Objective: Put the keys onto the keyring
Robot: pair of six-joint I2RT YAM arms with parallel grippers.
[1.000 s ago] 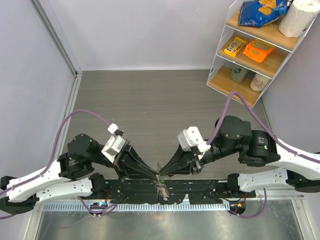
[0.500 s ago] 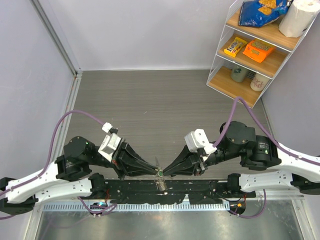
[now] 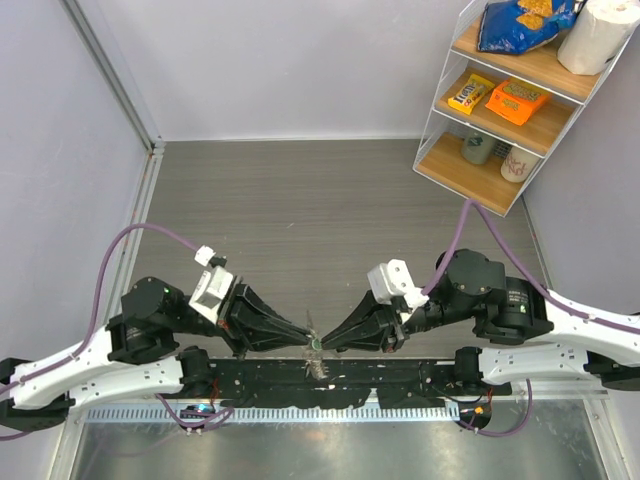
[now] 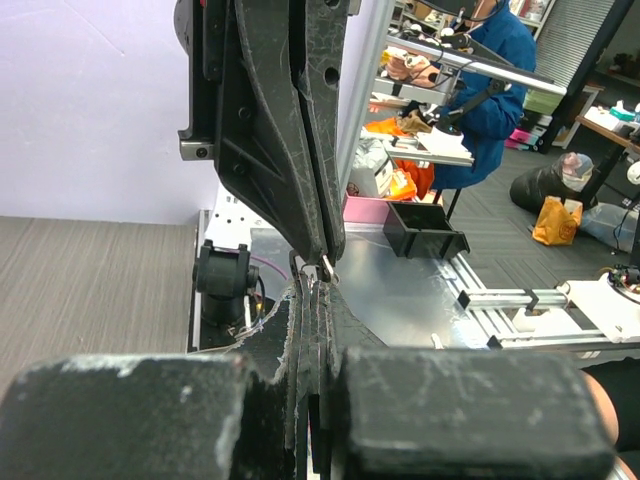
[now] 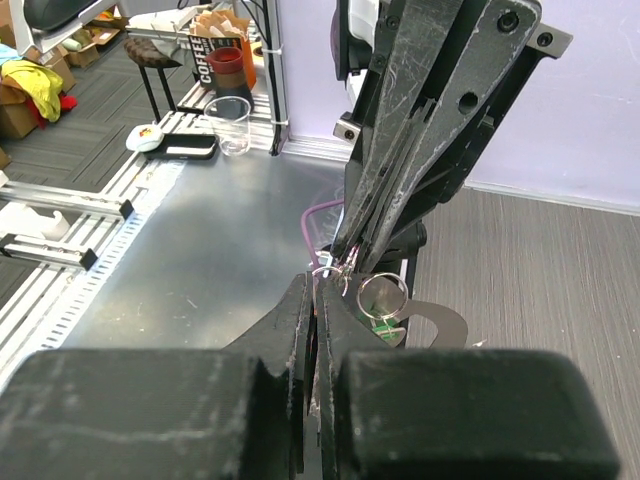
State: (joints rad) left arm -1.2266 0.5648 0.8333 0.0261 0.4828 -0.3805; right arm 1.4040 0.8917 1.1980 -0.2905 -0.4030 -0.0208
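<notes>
Precision matters: left gripper (image 3: pixel 303 340) and right gripper (image 3: pixel 328 345), both pinched shut, meet tip to tip at the keyring (image 5: pixel 382 296), aloft over the desk's (image 3: pixel 330 210) near edge, green key (image 5: pixel 384 331) dangling. Hold the ring's split steady and slide slowly.

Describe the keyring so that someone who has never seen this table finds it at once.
At the near edge of the grey table, the two black arms point at each other, left tool and right tool meeting tip to tip, both shut. At that meeting point is the keyring: a thin silvery open loop, unlike the flat silver key and green key head beside it.
</notes>
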